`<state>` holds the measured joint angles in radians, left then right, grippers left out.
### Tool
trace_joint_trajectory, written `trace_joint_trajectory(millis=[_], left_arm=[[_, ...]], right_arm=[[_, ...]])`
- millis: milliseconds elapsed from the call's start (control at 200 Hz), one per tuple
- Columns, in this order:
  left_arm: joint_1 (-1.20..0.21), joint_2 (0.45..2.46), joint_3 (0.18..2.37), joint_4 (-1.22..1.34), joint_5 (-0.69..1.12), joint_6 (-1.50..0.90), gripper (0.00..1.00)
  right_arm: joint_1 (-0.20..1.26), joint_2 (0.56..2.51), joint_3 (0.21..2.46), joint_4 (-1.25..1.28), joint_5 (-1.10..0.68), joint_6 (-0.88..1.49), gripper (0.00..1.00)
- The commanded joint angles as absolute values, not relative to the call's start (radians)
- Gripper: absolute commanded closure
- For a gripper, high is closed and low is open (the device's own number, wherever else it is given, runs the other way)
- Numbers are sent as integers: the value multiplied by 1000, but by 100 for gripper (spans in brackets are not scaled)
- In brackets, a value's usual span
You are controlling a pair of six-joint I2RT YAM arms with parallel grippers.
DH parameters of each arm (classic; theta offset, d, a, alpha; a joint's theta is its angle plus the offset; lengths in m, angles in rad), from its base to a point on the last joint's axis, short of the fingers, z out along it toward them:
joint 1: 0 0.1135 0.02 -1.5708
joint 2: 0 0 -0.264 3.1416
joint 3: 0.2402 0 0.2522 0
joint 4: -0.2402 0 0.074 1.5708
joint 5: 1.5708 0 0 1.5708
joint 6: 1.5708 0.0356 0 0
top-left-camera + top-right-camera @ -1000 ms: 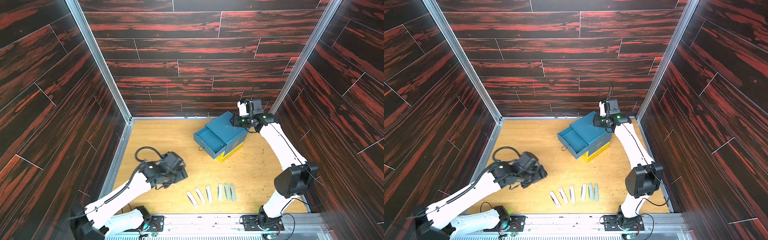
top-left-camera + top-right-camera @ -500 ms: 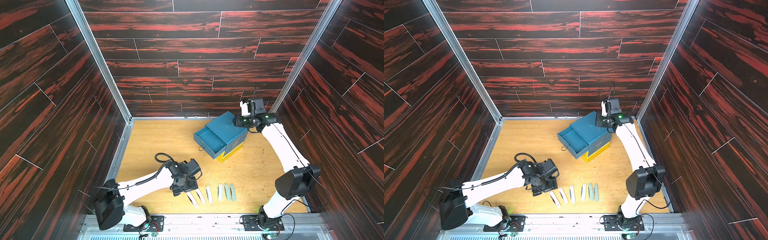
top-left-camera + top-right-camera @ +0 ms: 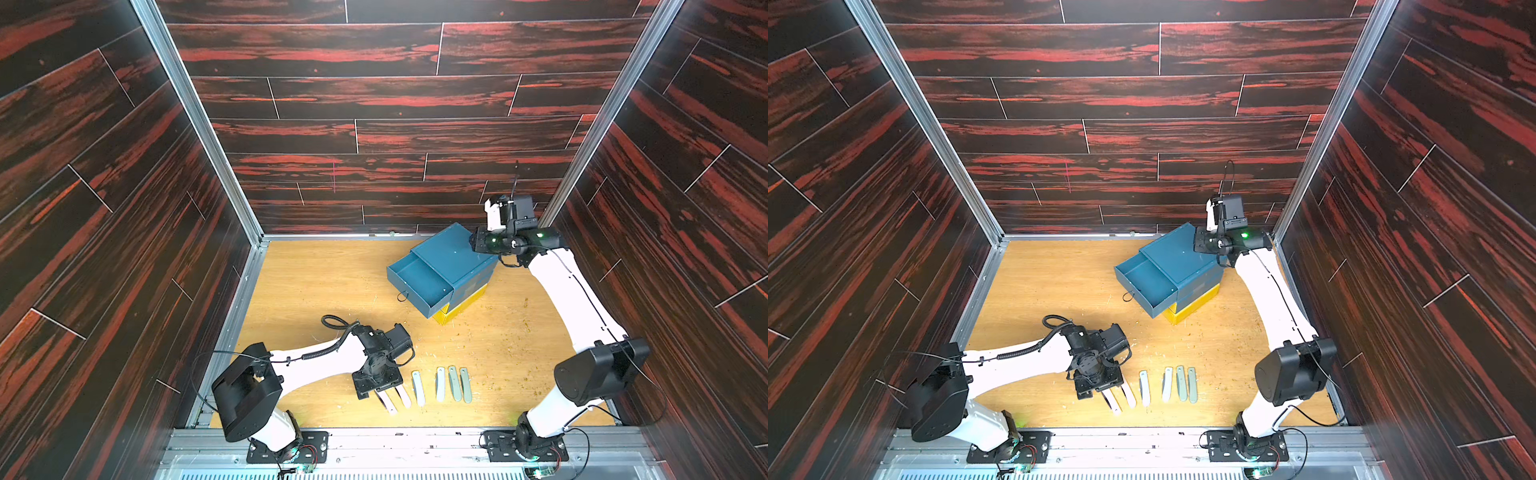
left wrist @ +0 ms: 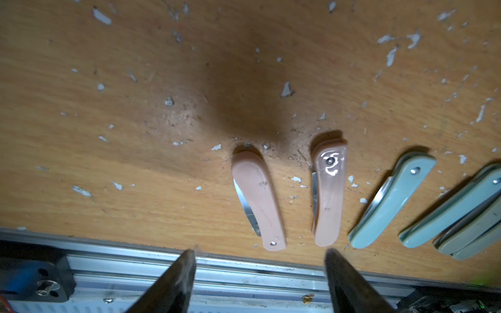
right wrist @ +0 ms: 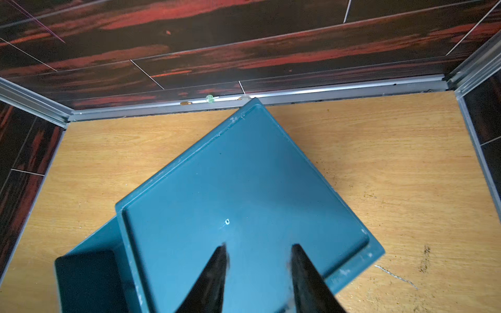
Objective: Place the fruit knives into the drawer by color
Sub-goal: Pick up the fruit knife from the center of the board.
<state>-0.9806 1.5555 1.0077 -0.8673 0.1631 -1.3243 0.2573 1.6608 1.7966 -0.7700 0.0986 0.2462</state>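
Now left gripper (image 4: pixel 260 260), a second ago off to side, hangs over row end farthest from drawer unit (image 3: pixel 453 257). Its jaws are parted wide and empty above two pink knives (image 4: pixel 257 197). Six fruit knives (image 3: pixel 440 384), with slim curved glossy plastic handles and folded steel blades, lie well apart from unit, out beyond its open drawer (image 3: pixel 419 286). Right gripper (image 5: pixel 257 249) drifted slightly right, half-parted, empty, at unit's smooth blue top.

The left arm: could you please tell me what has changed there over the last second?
The left pincer swung across and now hovers above the two pink fruit knives, open and empty. Unchanged: the six-knife row; the right pincer has drifted slightly right over the blue drawer unit.
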Motion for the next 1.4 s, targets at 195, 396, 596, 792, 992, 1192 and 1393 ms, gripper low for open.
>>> trace_joint_trajectory(millis=[195,396,596,792,992,1192,1393], left_arm=[[-985,1622,1020,-906,177,-1334,28],[-984,1635,992,-864,192,-1355,30],[-985,1657,990,-837,204,-1368,34],[-992,1679,986,-841,217,-1372,35],[-994,1719,989,-838,223,-1368,39],[-995,1746,992,-834,231,-1368,40],[-995,1747,981,-836,228,-1369,48]], right_arm=[[249,1622,1779,-774,94,259,57],[243,1616,1786,-773,86,258,57],[238,1611,1789,-772,78,259,57],[231,1599,1792,-773,71,256,57],[226,1588,1789,-772,71,254,57],[219,1579,1787,-769,68,252,57],[216,1574,1787,-761,62,253,56]])
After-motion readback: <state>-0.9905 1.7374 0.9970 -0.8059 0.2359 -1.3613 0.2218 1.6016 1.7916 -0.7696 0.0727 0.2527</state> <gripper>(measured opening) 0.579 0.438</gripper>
